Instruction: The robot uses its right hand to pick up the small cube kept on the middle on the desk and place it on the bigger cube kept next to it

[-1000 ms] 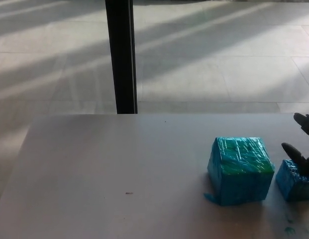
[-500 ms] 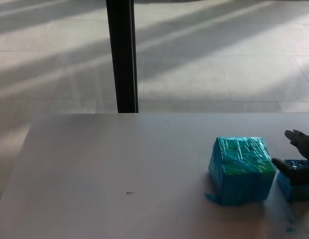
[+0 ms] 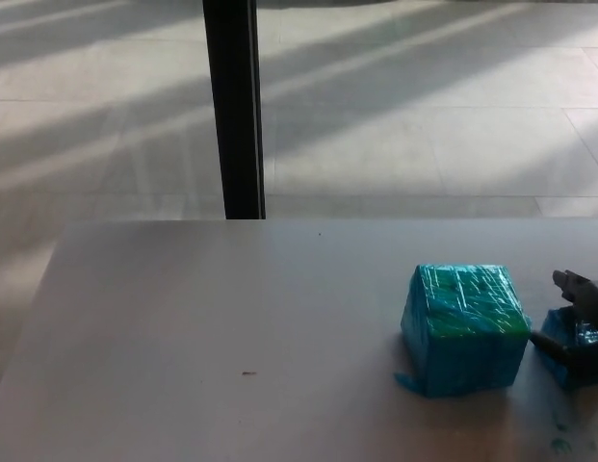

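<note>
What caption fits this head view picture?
Robot's right hand wraps the small blue cube beside the bigger cube on the grey desk.

A grey desk (image 3: pixel 202 318) carries a bigger cube (image 3: pixel 464 327) and, just beside it, seemingly a small cube (image 3: pixel 574 348), half hidden.

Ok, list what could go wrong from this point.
1. The small cube sits at the picture's right edge, half hidden by the right hand, so the grasp cannot be checked; it may be shallow and slip on lifting.
2. The big cube stands close beside it; swinging across low could knock it.
3. The big cube's wrapped top looks wrinkled, so the small cube might settle tilted or slide off.
</note>
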You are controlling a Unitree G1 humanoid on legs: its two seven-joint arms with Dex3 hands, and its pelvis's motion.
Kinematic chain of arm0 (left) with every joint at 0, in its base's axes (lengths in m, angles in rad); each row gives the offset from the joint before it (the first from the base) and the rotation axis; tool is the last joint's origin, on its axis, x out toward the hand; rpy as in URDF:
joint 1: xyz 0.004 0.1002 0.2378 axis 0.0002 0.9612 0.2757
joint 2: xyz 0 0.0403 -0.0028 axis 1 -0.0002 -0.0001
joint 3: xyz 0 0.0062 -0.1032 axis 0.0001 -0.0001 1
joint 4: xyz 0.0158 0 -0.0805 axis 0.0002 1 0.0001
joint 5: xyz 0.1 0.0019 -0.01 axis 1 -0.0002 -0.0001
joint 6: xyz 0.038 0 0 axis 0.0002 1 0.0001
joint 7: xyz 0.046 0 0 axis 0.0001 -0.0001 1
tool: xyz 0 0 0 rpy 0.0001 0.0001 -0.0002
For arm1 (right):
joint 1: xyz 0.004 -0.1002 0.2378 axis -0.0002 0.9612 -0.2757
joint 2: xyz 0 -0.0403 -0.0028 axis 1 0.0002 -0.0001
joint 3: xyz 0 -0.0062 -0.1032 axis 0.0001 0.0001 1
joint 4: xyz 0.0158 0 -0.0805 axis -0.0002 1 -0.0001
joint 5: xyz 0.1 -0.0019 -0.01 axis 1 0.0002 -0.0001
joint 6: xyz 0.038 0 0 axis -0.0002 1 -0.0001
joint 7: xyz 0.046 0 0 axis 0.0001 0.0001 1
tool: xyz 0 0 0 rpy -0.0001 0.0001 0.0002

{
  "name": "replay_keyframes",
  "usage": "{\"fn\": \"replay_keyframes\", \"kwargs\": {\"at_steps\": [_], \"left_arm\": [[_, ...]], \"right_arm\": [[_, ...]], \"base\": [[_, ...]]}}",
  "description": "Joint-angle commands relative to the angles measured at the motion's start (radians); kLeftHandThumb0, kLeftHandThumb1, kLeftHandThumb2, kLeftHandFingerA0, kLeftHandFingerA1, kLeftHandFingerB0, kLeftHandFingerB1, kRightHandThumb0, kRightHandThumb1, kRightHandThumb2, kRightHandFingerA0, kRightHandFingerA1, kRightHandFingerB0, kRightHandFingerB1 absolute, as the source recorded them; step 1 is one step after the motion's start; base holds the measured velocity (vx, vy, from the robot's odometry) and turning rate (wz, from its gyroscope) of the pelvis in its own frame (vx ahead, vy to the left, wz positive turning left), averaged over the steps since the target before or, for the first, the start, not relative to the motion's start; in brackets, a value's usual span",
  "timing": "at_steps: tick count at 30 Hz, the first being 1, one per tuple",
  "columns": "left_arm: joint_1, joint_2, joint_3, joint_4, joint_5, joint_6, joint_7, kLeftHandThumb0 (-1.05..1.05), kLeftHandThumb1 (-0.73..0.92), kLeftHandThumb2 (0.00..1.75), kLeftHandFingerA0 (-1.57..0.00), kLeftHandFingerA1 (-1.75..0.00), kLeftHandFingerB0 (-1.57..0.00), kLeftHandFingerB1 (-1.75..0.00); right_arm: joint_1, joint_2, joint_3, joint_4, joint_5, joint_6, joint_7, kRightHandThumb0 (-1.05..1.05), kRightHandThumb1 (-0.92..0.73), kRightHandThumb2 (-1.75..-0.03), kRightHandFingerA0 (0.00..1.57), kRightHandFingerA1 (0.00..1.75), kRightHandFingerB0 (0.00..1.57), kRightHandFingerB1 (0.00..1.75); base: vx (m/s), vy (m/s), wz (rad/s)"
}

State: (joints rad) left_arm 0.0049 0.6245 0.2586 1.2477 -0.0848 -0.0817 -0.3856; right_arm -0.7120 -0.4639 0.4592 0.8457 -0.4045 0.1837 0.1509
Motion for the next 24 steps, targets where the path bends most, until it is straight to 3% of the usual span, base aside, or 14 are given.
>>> {"fn": "replay_keyframes", "kwargs": {"at_steps": [1, 6, 7, 8, 9, 10, 11, 14, 16, 17, 18, 20, 22, 24], "left_arm": [[-0.006, 0.015, -0.029, 0.003, 0.036, -0.016, 0.02, -0.69, 0.67, 0.61, -0.44, -0.62, -0.55, -0.5], [0.004, 0.017, -0.025, -0.011, 0.018, -0.019, 0.002, -0.69, 0.68, 0.6, -0.45, -0.63, -0.56, -0.52], [-0.002, 0.014, -0.016, -0.003, 0.008, -0.006, 0.001, -0.66, 0.55, 0.99, -0.44, -0.68, -0.48, -0.61], [0.0, 0.01, -0.016, -0.003, 0.007, -0.006, 0.001, -0.66, 0.55, 0.99, -0.44, -0.68, -0.48, -0.61], [-0.002, 0.007, -0.008, 0.001, -0.001, 0.003, 0.005, -0.67, 0.64, 0.6, -0.48, -0.65, -0.6, -0.56], [0.0, 0.008, -0.015, 0.002, 0.008, -0.007, 0.006, -0.68, 0.67, 0.6, -0.46, -0.59, -0.6, -0.52], [0.004, 0.012, -0.034, 0.0, 0.03, -0.026, 0.012, -0.69, 0.69, 0.61, -0.45, -0.58, -0.55, -0.48], [0.003, 0.014, -0.02, -0.004, 0.008, -0.012, 0.005, -0.66, 0.67, 0.61, -0.44, -0.59, -0.55, -0.48], [0.005, 0.015, -0.021, -0.005, 0.01, -0.011, 0.014, -0.68, 0.68, 0.61, -0.52, -0.75, -0.62, -0.63], [0.004, 0.015, -0.021, -0.004, 0.011, -0.009, 0.017, -0.67, 0.69, 0.6, -0.57, -0.76, -0.64, -0.65], [0.004, 0.017, -0.023, -0.006, 0.012, -0.009, 0.01, -0.69, 0.67, 0.6, -0.41, -0.7, -0.62, -0.6], [0.003, 0.014, -0.026, -0.003, 0.014, -0.014, 0.01, -0.68, 0.66, 0.6, -0.44, -0.62, -0.61, -0.53], [0.002, 0.014, -0.021, 0.0, 0.008, -0.011, 0.001, -0.68, 0.66, 0.6, -0.44, -0.62, -0.61, -0.53], [0.001, 0.011, -0.007, 0.003, -0.006, -0.005, -0.006, -0.67, 0.65, 0.6, -0.46, -0.62, -0.62, -0.53]], "right_arm": [[0.023, -0.005, 0.002, 0.011, -0.031, -0.032, 0.032, -0.95, -0.61, -0.95, 0.0, 0.13, 0.0, 0.12], [0.02, 0.004, 0.022, 0.01, -0.048, -0.05, 0.081, -0.96, -0.61, -0.91, 0.0, 0.03, 0.05, 0.09], [0.014, 0.015, 0.033, 0.019, -0.061, -0.042, 0.082, -0.6, -0.43, -0.83, 0.0, 0.35, 0.0, 0.3], [0.02, 0.011, 0.033, 0.012, -0.063, -0.04, 0.084, -0.6, -0.43, -0.83, 0.0, 0.35, 0.0, 0.3], [0.018, 0.009, 0.049, 0.015, -0.083, -0.042, 0.08, -0.49, -0.59, -0.65, 0.02, 0.51, 0.07, 0.21], [0.002, -0.001, 0.101, 0.03, -0.137, -0.038, 0.101, -0.41, -0.56, -0.81, 0.02, 0.5, 0.03, 0.19], [-0.004, -0.018, 0.145, 0.024, -0.178, -0.035, 0.126, -0.4, -0.67, -0.61, 0.08, 0.52, 0.0, 0.23], [-0.001, -0.043, 0.201, -0.001, -0.221, -0.006, 0.149, -0.36, -0.67, -0.6, 0.4, 0.79, 0.01, 0.29], [0.009, -0.053, 0.212, 0.022, -0.222, -0.02, 0.139, -0.24, -0.72, -0.61, 0.65, 1.15, 0.04, 0.32], [0.017, -0.062, 0.216, 0.039, -0.219, -0.025, 0.134, -0.26, -0.75, -0.61, 0.66, 1.07, 0.0, 0.29], [0.024, -0.066, 0.222, 0.041, -0.225, -0.021, 0.125, -0.27, -0.74, -0.63, 0.6, 1.22, 0.0, 0.31], [0.026, -0.062, 0.244, 0.082, -0.25, -0.014, 0.099, -0.29, -0.79, -0.67, 0.47, 1.34, 0.09, 0.29], [0.024, -0.055, 0.261, 0.105, -0.269, 0.0, 0.09, -0.29, -0.79, -0.67, 0.47, 1.34, 0.09, 0.29], [0.023, -0.056, 0.271, 0.12, -0.282, -0.009, 0.077, -0.38, -0.68, -0.81, 0.58, 1.24, 0.06, 0.48]], "base": [[0.0, 0.0, 0.0], [0.0, 0.0, 0.0], [0.0, 0.0, 0.0], [0.0, 0.0, 0.0], [0.0, 0.0, 0.0], [0.0, 0.0, 0.0], [0.0, 0.0, 0.0], [0.0, 0.0, 0.0], [0.0, 0.0, 0.0], [0.0, 0.0, 0.0], [0.0, 0.0, 0.0], [0.0, 0.0, 0.0], [0.0, 0.0, 0.0], [0.0, 0.0, 0.0]]}}
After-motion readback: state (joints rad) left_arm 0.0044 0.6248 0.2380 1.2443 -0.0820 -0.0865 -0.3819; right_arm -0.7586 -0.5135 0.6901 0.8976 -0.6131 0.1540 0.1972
